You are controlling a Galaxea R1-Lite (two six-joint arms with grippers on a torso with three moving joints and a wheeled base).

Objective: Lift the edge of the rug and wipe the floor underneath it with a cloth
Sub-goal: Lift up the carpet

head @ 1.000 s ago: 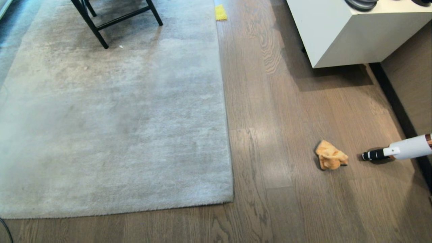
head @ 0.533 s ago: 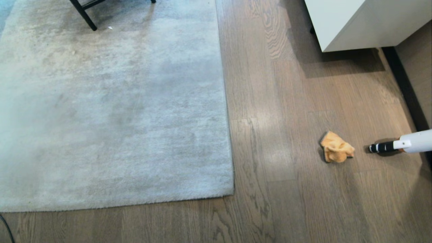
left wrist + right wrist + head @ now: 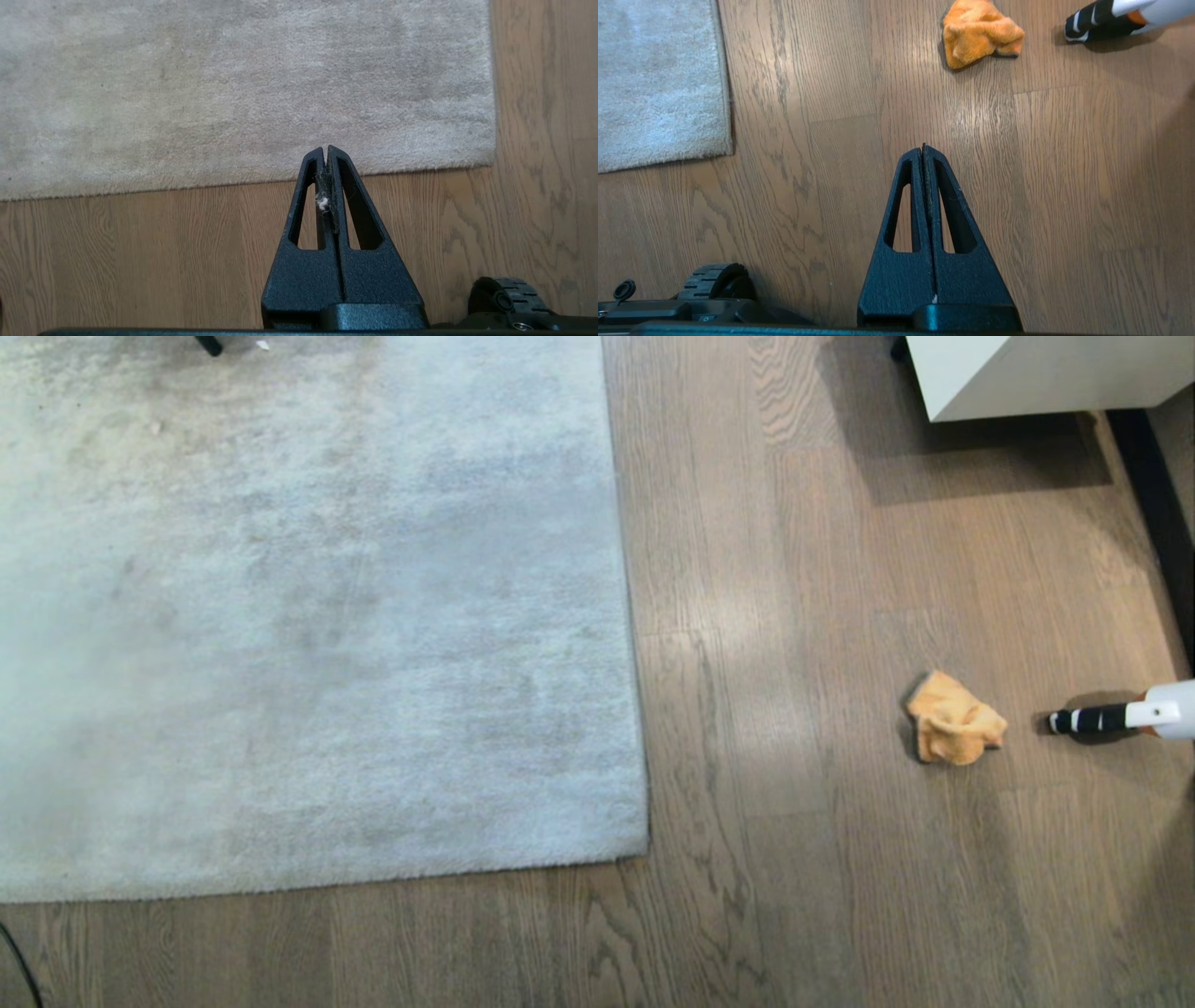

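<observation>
Left of the cloth (image 3: 954, 719), across a strip of bare floor (image 3: 747, 709), one rug (image 3: 308, 616) is seen lying flat, no edge raised. Over the last second the whole head view has been tilted downward, so that the chair legs above the rug have nearly been lost from view; the things themselves have not been shifted. It is judged that the approach is only being set up and nothing has yet been grasped. One left gripper (image 3: 326, 150) is held above the rug's near edge, jaws pressed together and empty. One right gripper (image 3: 923, 148) is likewise closed on nothing, short of the cloth. Right of the cloth, one white vacuum nozzle (image 3: 1120, 716) is counted.
</observation>
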